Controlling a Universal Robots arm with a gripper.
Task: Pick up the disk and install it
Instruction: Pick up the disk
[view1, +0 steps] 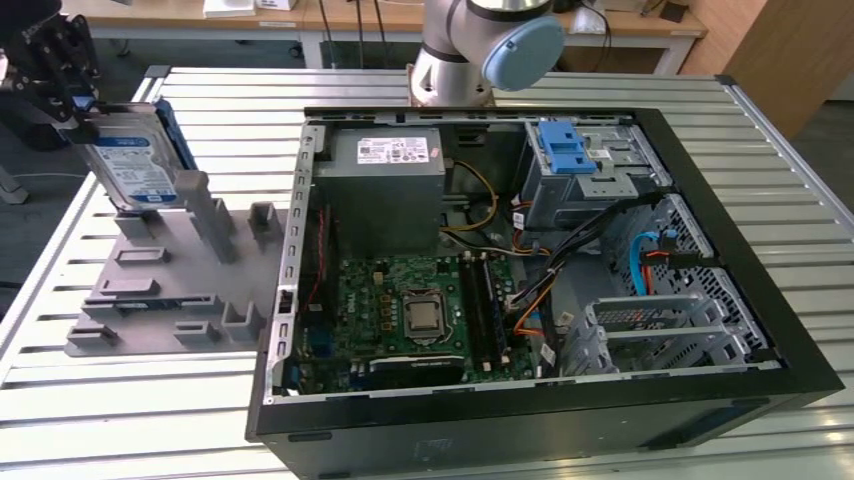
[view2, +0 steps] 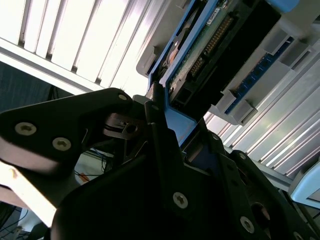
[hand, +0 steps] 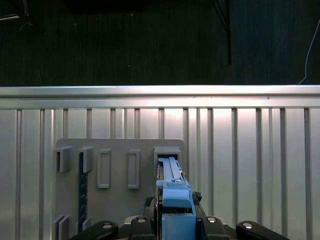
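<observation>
A: Item: disk (view1: 134, 165), loc?
B: Upright, 10 o'clock of PC case (view1: 534, 435), exterior view; pincer (view1: 83, 118) clamped on its top edge.
A: Handling?
B: Rigid, prob. heavyish, shock-sensitive — grip edges, not faces.

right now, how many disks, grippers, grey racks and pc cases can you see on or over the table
disk: 1
gripper: 1
grey rack: 1
pc case: 1
total: 4
</observation>
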